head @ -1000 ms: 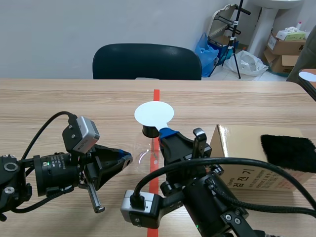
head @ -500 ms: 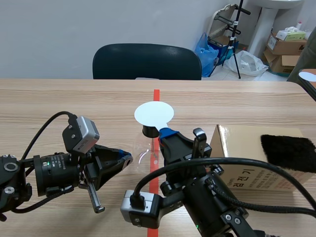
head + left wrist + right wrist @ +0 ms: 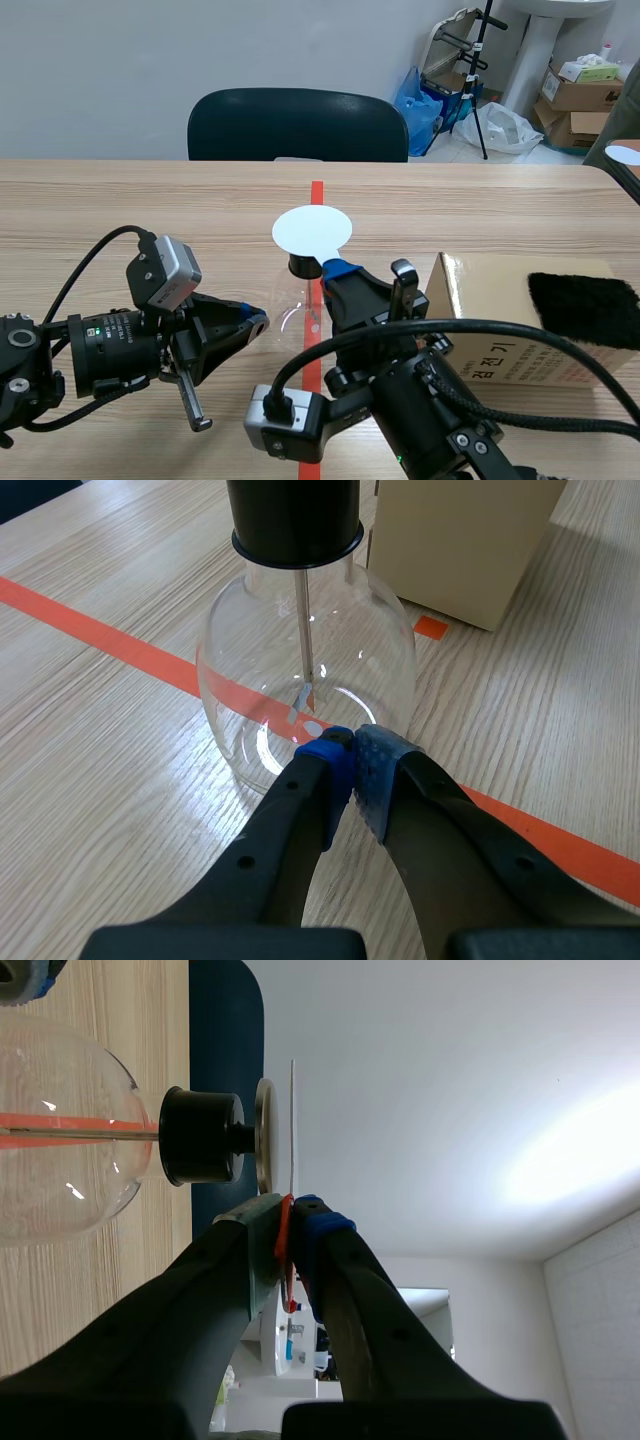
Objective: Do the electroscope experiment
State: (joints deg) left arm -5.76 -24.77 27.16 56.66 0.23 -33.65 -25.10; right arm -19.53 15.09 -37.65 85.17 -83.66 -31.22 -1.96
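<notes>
Nothing has changed over the last second: the right gripper, left gripper and electroscope sit exactly as they did. This reads as a hold, not a move.

Nearest is the right gripper, in from the near right and turned on its side. Its fingers are pinching the handle of a thin white round plate. The plate is just above the electroscope's grey metal disc. It does not touch.

The left gripper is in from the near left and low over the surface, fingers pressed together on nothing. Its blue pads are at the near wall of the glass flask, touching or just short of it, probably steadying it.

The electroscope stands upright mid-surface on the orange tape line. It has a black stopper in the neck and a metal rod hanging inside. The foil leaves at the rod's end are too small to tell whether they are spread.

To the right is a cardboard box with a black cloth on top. A dark chair is at the far edge.

Judgement: the plate is being held close over the disc, with a gap between them. Next would be checking the leaves.
</notes>
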